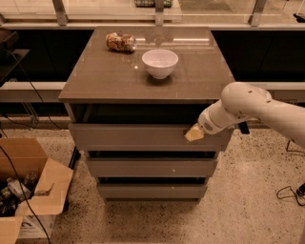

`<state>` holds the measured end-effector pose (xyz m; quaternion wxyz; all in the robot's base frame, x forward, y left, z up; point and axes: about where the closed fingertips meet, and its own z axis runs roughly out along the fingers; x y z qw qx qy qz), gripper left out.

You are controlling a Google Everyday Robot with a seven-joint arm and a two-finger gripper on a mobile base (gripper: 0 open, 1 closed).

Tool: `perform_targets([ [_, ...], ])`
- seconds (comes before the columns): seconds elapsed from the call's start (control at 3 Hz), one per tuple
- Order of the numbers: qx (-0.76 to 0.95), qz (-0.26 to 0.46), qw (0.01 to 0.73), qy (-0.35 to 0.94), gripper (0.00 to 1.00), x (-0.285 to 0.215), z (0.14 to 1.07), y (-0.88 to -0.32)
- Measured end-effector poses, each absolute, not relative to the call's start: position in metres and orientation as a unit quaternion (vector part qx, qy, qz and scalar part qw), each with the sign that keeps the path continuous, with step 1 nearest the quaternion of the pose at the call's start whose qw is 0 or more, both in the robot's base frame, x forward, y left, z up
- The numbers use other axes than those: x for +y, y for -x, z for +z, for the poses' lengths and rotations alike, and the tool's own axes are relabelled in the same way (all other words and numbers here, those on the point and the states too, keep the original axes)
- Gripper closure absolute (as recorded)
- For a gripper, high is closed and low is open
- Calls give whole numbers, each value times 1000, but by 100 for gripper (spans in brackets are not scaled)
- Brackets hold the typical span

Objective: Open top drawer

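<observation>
While the plain grey-taupe, flat-fronted top drawer [128,138] sits directly under the brown desk [100,78] top, a dark gap shows above its front. The white arm's gripper [194,134] touches that drawer's upper edge below the desk's front right corner, its tan jaws partly open. A round white bowl [160,62] stands mid-desk, and a brownish can [120,42] lies at the desk's far left.

Looks like a robot test lab, not a home: lone drawer cabinet [151,190] with grey counter [105,78] on speckled floor [248,214], loose cables [285,189], open cardboard box [33,186] of junk, glazed partition [109,6] behind; gripper [194,134] sits at right end of top drawer [128,137] front
</observation>
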<state>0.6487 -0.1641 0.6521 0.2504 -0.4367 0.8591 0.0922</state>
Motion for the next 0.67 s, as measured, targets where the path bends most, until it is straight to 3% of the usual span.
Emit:
perform_targets([
  [0.33, 859, 92, 250, 437, 63, -164, 660, -649],
  [0.67, 859, 92, 250, 437, 39, -164, 663, -649],
])
